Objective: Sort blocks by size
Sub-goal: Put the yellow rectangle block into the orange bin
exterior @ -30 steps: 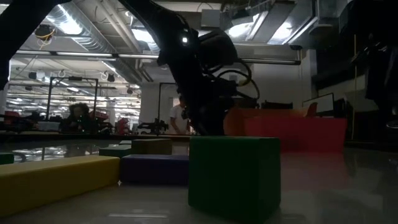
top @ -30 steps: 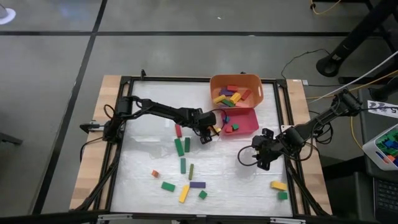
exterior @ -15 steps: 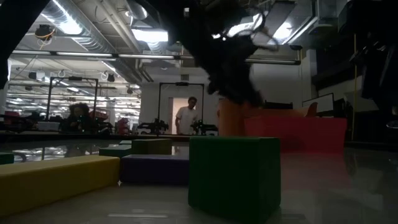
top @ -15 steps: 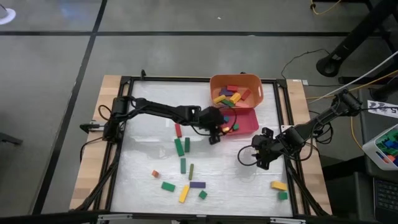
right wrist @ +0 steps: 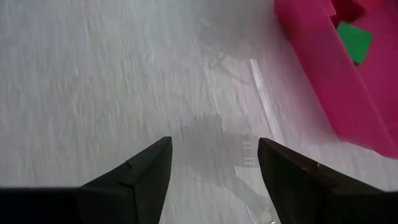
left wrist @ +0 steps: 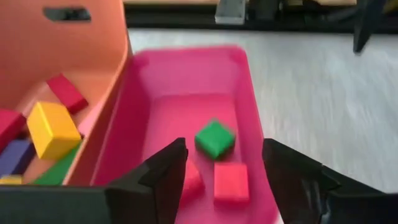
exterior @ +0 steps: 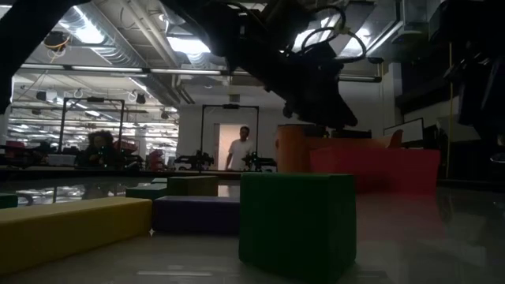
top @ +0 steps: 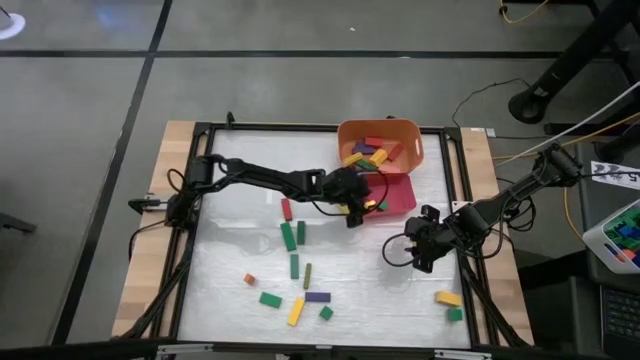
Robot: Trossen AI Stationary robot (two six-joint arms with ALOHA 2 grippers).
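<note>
- Over the near edge of the pink tray (top: 402,199), the left gripper (top: 355,212) hangs with its two dark fingers (left wrist: 163,174) spread apart and nothing between them.
- Below it in the tray lie a green cube (left wrist: 214,138), turned corner-on like a diamond, and a red cube (left wrist: 231,182) just beside it, sitting square; a second red piece is partly hidden behind one finger.
- Next to the tray, touching it, the orange bin (top: 400,131) holds longer blocks heaped at mixed angles: a yellow bar (left wrist: 51,129), a red bar (left wrist: 66,93), plus purple and green ones.
- On the white table (top: 240,240), a red bar (top: 286,209) and two green bars (top: 288,236) lie with their long axes running roughly toward the bin.
- Nearer the front edge, a green bar (top: 270,299), yellow bar (top: 296,311) and purple bar (top: 318,297) lie at differing angles, with a small orange cube (top: 249,279) and a green cube (top: 326,313) close by.
- At the right side, the right gripper (top: 418,262) waits low over bare table, fingers wide and empty; a yellow block (top: 448,298) and a green cube (top: 454,314) lie near the front right corner.
</note>
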